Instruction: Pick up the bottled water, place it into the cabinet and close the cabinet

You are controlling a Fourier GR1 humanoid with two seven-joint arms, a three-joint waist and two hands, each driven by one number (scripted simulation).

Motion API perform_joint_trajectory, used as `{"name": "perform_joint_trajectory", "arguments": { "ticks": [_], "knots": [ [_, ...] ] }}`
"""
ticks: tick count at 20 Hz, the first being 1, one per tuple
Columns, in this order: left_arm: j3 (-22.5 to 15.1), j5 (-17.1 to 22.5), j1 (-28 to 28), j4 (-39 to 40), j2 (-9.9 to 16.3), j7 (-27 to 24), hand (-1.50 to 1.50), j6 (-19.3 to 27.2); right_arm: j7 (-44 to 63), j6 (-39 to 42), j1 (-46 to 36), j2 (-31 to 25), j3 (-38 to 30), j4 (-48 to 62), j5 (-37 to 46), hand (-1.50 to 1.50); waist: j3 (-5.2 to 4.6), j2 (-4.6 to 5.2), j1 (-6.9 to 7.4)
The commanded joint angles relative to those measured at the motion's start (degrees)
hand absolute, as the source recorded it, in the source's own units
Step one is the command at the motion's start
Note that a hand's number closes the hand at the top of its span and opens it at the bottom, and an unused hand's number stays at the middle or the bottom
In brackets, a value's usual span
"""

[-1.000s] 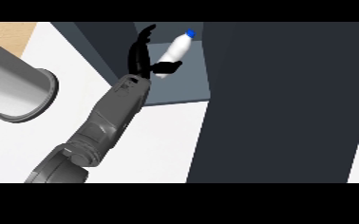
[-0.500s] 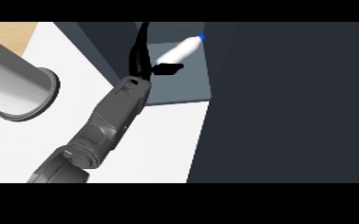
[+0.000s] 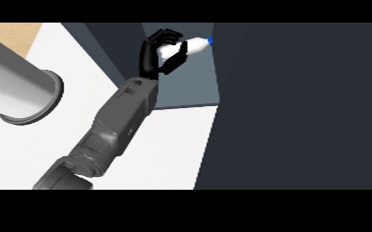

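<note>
Single head cam, steep down onto white flat table (image 3: pixel 167 147), close-in; dark grey cabinet (image 3: pixel 291 103) fills right.

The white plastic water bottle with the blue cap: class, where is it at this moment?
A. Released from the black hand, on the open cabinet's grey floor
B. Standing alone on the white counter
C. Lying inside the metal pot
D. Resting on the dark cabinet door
A: the black hand curls above the white plastic water bottle, which lies released on the open cabinet's grey floor.
</note>
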Motion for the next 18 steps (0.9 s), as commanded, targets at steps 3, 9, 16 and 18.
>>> {"name": "perform_joint_trajectory", "arguments": {
  "ticks": [3,9,16,18],
  "knots": [
    [0.72,3.37,1.96,-3.47,-0.05,-3.82,1.50,-11.59,3.83,-1.14,1.42,-0.93,0.67,-5.57,2.60,-1.50,0.06,-0.68,1.62],
    [-2.71,8.30,4.29,-8.03,-0.05,0.63,1.50,-19.96,4.50,-1.66,-0.52,-1.05,0.00,-5.16,3.86,-1.50,0.10,-1.17,2.46],
    [-6.61,10.80,12.83,-20.58,-0.05,6.09,1.50,-27.29,4.66,-2.93,3.08,-5.30,-1.41,-7.55,3.64,-1.50,0.18,-1.84,4.63],
    [-7.38,11.21,16.56,-27.63,0.16,9.24,1.50,-25.41,4.16,-4.75,0.39,-1.97,-0.05,-2.87,5.97,-1.50,0.16,-2.19,5.97]
  ]
}}
